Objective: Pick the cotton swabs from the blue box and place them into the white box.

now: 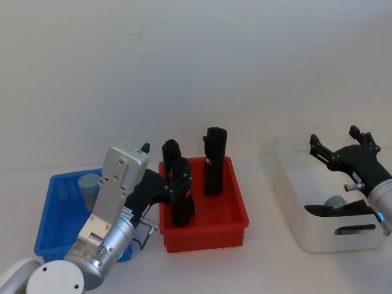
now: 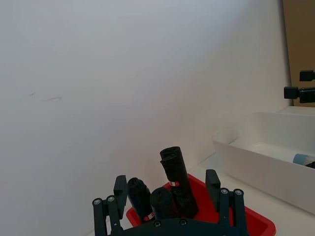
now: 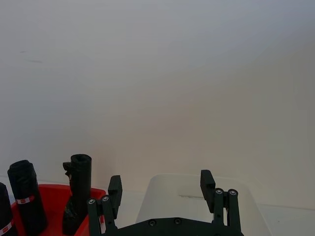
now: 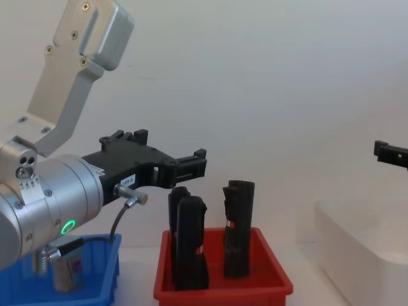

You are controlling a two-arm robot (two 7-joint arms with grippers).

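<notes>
The blue box (image 1: pixel 54 211) sits at the front left with one cotton swab tub (image 1: pixel 89 186) in its far corner, seen from the side as cotton swab tub (image 4: pixel 62 268) in blue box (image 4: pixel 102 264). My left gripper (image 1: pixel 162 168) hangs open and empty above the left side of the red bin, also seen as left gripper (image 2: pixel 166 184) and left gripper (image 4: pixel 162 150). My right gripper (image 1: pixel 334 136) is open and empty above the white box (image 1: pixel 288 202), in which another cotton swab tub (image 1: pixel 335 201) lies. That tub shows again as cotton swab tub (image 2: pixel 302 159).
A red bin (image 1: pixel 229 211) with three tall black upright objects (image 1: pixel 214 160) stands between the two boxes, close under the left gripper. A pale wall rises behind the table.
</notes>
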